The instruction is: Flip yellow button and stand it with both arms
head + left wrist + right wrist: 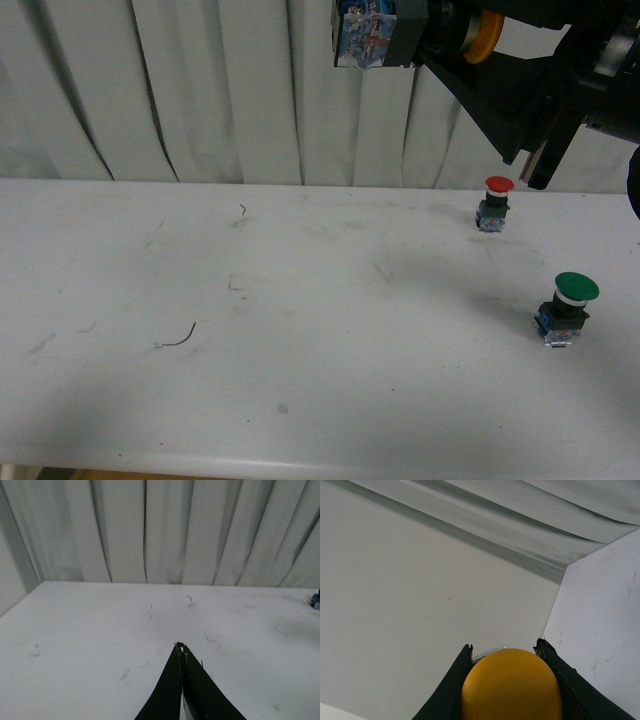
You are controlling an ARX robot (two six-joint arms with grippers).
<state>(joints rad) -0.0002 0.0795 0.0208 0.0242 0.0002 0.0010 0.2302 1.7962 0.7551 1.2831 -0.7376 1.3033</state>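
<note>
My right gripper (445, 35) is high above the table at the top right of the front view, shut on the yellow button (482, 36). The button lies sideways in the air, its blue-grey base block (368, 36) pointing left. In the right wrist view the orange-yellow cap (512, 686) fills the gap between the two dark fingers (451, 682); my right gripper (504, 650) is turned on its side. My left gripper (180, 645) is shut and empty, hovering above the white table (90, 630). The left arm does not show in the front view.
A red-capped button (494, 203) stands at the back right of the table. A larger green-capped button (568, 308) stands nearer, at the right. A thin dark wire scrap (178, 340) lies at the left front. White curtains (220, 90) hang behind.
</note>
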